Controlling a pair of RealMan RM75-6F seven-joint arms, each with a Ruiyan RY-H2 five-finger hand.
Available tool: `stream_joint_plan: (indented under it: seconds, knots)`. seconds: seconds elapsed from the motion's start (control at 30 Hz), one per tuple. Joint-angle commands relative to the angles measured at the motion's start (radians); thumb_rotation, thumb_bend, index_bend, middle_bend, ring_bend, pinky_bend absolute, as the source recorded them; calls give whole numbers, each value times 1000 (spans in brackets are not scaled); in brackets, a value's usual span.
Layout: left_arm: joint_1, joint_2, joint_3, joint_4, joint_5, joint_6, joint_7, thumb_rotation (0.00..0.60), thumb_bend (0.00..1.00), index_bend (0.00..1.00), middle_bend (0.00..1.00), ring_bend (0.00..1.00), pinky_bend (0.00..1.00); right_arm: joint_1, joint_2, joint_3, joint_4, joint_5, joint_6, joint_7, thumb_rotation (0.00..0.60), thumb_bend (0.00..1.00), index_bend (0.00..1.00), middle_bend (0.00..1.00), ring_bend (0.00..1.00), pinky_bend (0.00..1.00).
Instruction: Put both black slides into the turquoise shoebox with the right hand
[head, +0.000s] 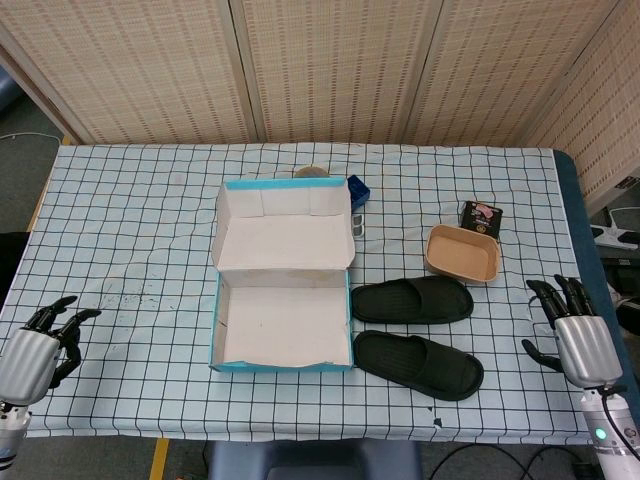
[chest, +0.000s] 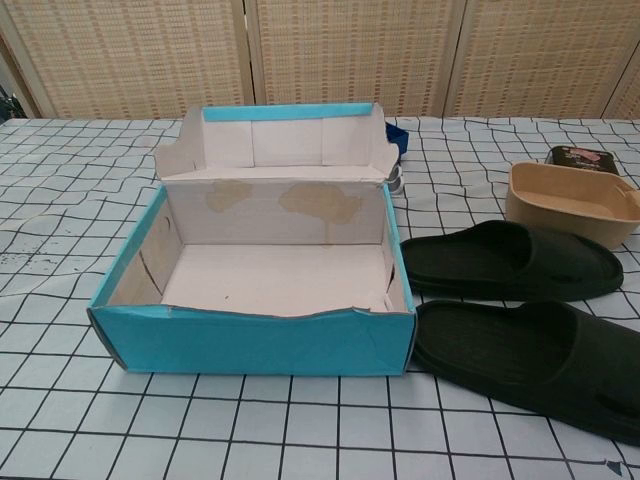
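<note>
Left hand (head: 35, 350): at the table's near left edge, fingers loosely spread, holding nothing; well apart from all task items.

Turquoise shoebox (head: 280, 366): centre-left on the checked tablecloth (head: 130, 220), lid hinged back and open, cavity bare.

Blue object (head: 358, 190): small, just behind the lid's right corner; kind unclear.

Black slides: far slide (head: 411, 299) and near slide (head: 418, 362), lying side by side just right of the shoebox, both flat on the cloth, neither in the box.

Tan tray (head: 463, 252) and dark packet (head: 481, 219): behind the slides.

Right hand (head: 572, 335): at the near right edge, fingers spread, empty, apart from the slides.

Step, by judgement: none begun. Next move calls for the right hand to reach leftward and grip one slide, probably the near one.
</note>
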Motion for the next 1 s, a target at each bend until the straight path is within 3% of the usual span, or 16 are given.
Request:
stream_joint_plan:
  seconds: [0.03, 0.3, 0.4, 0.47, 0.53, 1.0]
  knots:
    - [0, -19, -14, 9, -48, -32, 63, 600, 454, 309, 251, 175, 311, 2, 5, -6, -2, -8, -6, 8, 600, 135, 109, 129, 0, 52]
    - [-8, 16, 13, -49, -61, -88, 67, 600, 455, 306, 248, 175, 315, 11, 35, -41, -15, -39, -46, 15, 600, 135, 102, 129, 0, 54]
    - [-2, 25, 13, -72, -77, -95, 118, 600, 428, 177, 153, 152, 308, 9, 22, -43, 3, -66, -22, -9, 600, 135, 79, 129, 0, 54]
    - [1, 31, 8, -103, -90, -96, 141, 600, 402, 51, 48, 82, 294, 8, 18, -48, 13, -75, -18, -2, 600, 131, 54, 129, 0, 54]
    - [1, 34, 12, -111, -75, -84, 144, 600, 385, 4, 2, 35, 289, 13, 27, -56, 10, -76, -37, 12, 600, 126, 27, 129, 0, 54]
    - [15, 57, 18, -161, -104, -96, 177, 600, 384, 0, 0, 18, 272, 63, 79, -136, -46, -112, -196, 36, 600, 67, 17, 126, 0, 55]
